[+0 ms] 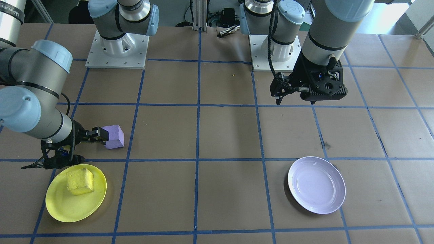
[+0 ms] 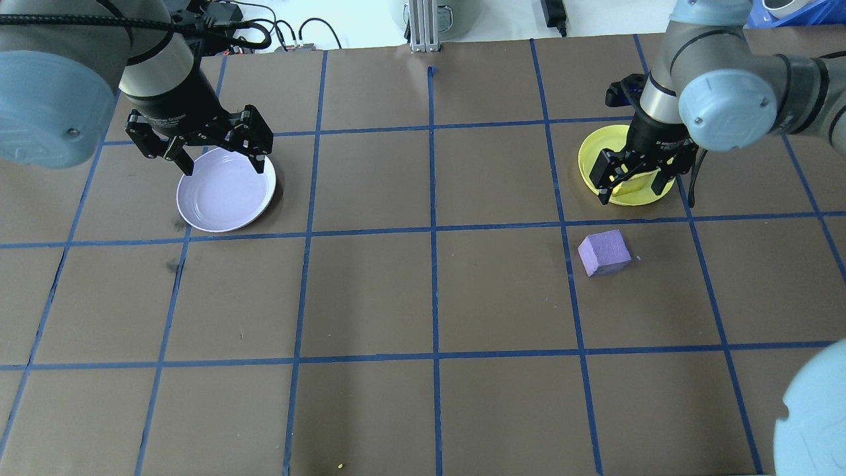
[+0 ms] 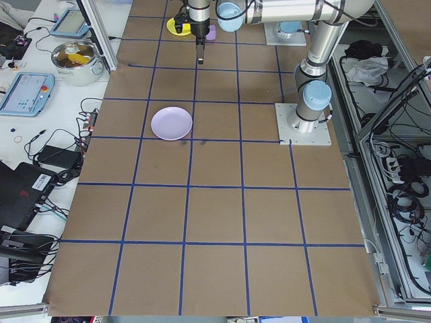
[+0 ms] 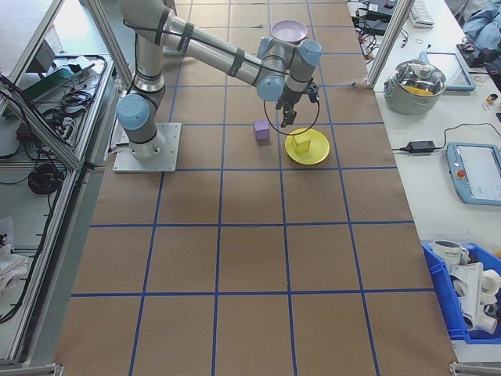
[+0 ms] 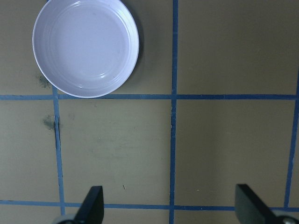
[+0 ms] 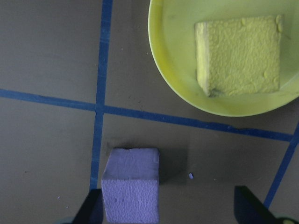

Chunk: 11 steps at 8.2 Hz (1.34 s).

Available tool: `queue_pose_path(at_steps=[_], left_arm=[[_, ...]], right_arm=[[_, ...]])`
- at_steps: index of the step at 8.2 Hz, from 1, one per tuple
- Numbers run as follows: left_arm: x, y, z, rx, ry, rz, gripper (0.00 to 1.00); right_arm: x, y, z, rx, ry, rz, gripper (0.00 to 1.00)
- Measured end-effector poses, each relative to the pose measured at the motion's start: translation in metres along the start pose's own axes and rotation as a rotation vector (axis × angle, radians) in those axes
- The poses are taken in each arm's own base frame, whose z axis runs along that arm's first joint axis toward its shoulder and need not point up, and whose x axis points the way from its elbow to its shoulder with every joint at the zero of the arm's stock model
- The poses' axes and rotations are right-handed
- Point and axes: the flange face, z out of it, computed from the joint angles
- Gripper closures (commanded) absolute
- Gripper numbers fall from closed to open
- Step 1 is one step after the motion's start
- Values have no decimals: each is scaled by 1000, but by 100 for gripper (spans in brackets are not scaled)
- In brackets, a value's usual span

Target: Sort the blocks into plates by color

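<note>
Yellow block point(image 6: 238, 56): lies in yellow plate point(image 1: 57, 206). Purple block point(image 2: 604, 252): on table, apart from both plates. Lavender plate point(image 2: 225, 198): empty. Right gripper point(image 2: 633, 177): wide, empty. Left gripper point(image 2: 200, 139): wide, empty. Risk: off-centre descent nudges the rough cube aside.

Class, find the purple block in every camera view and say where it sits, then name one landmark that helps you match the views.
Exterior front-facing: purple block, left of centre, above the yellow plate.
Overhead exterior: right of centre, below the yellow plate.
Exterior left: top edge, partly hidden by an arm.
Exterior right: upper centre, left of the yellow plate.
Left wrist-mounted: not in it.
Right wrist-mounted: bottom, left of centre.
Shared landmark: the yellow plate.
</note>
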Motion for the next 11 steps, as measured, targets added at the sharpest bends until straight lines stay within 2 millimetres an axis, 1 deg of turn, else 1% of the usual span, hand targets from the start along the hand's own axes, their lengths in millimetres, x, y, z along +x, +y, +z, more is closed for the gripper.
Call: queue_pose_path(at_steps=[1, 2, 3, 4, 5, 6, 7, 8, 9, 10, 11], left_arm=[[0, 0, 0, -1, 0, 0, 0], [0, 1, 1, -3, -1, -1, 0], [0, 1, 1, -4, -2, -1, 0], [0, 1, 1, -3, -1, -1, 0], [0, 1, 0, -1, -1, -1, 0], [0, 1, 0, -1, 0, -2, 0], [0, 1, -1, 2, 3, -4, 0], [0, 1, -2, 7, 6, -5, 0], [0, 1, -2, 8, 5, -4, 0], [0, 1, -2, 9, 4, -3, 0], [0, 1, -2, 9, 3, -2, 0]], right_arm=[[-6, 16, 19, -10, -3, 12, 0], [-11, 27, 45, -9, -3, 17, 0], [-15, 37, 70, -12, -5, 18, 0], [-18, 43, 88, -21, -8, 17, 0], [-19, 47, 98, -27, -13, 8, 11], [-21, 49, 103, -32, -20, 2, 66], [-22, 50, 106, -35, -25, -2, 83], [-22, 51, 106, -33, -27, 0, 82], [-26, 50, 101, -19, -32, 4, 79], [-41, 48, 93, 5, -51, 20, 82], [-67, 44, 84, 29, -63, 55, 76]])
